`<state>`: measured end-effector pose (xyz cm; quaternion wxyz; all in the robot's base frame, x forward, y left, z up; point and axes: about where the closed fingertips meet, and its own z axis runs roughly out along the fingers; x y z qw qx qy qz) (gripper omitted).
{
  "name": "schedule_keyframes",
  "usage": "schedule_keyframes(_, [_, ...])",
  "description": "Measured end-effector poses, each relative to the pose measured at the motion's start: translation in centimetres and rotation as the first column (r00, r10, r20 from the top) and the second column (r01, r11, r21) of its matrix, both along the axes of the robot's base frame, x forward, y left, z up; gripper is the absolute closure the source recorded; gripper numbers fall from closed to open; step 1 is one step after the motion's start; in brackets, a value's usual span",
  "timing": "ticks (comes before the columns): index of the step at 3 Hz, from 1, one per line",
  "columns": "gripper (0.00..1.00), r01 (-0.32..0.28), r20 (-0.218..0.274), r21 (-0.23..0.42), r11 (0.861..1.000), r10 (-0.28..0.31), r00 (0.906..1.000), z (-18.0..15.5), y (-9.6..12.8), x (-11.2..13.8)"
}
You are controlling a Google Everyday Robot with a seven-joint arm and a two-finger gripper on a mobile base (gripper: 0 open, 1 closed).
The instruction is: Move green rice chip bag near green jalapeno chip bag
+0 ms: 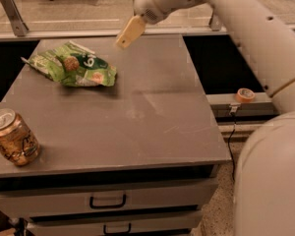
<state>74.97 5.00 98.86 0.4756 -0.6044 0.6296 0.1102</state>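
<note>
The green rice chip bag (86,69), bright green and puffy with round tan cakes printed on it, lies at the table's far left. The green jalapeno chip bag (41,62), duller and flatter, lies right against its left side, partly beneath it. My gripper (127,27) hangs in the air above the far middle of the table, to the right of both bags and clear of them. It is open and empty, and one tan finger (130,31) points down-left.
A dented tan drink can (12,137) stands near the table's front left corner. The grey table (152,117) has drawers below its front edge. A roll of tape (245,95) sits on a ledge to the right. My arm fills the right side.
</note>
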Motion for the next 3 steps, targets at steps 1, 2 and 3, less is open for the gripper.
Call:
schedule_keyframes(1, [0.0, 0.118, 0.036, 0.157, 0.98, -0.125, 0.9915, 4.5, -10.1, 1.9])
schedule_keyframes(2, [0.0, 0.241, 0.045, 0.24, 0.94, -0.259, 0.9648, 7.5, -18.2, 2.3])
schedule_keyframes(3, [0.0, 0.247, 0.051, 0.246, 0.937, -0.267, 0.9623, 8.0, -18.7, 2.3])
